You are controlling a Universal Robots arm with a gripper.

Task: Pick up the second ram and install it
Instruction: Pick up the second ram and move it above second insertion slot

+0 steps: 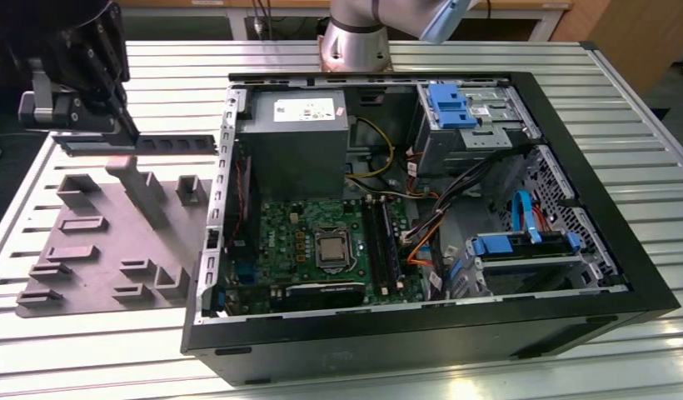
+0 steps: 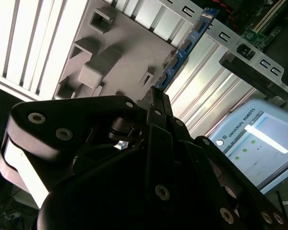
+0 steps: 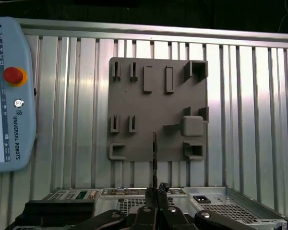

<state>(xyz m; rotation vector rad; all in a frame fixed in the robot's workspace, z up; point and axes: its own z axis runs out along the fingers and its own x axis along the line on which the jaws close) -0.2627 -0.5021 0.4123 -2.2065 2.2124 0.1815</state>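
Step in hand, as judged: carrying; pick-up is done, install is not.

The tool (image 1: 127, 131) is pressed together on the ram (image 1: 152, 143). The ram is held level above the tray (image 1: 97, 250) and outside the case (image 1: 608, 300), well apart from the board's slots (image 1: 384, 242).

Seating calls for lining the ram up lengthwise with a free slot.

The arm reaches toward the exterior view's left, tool pointing down.
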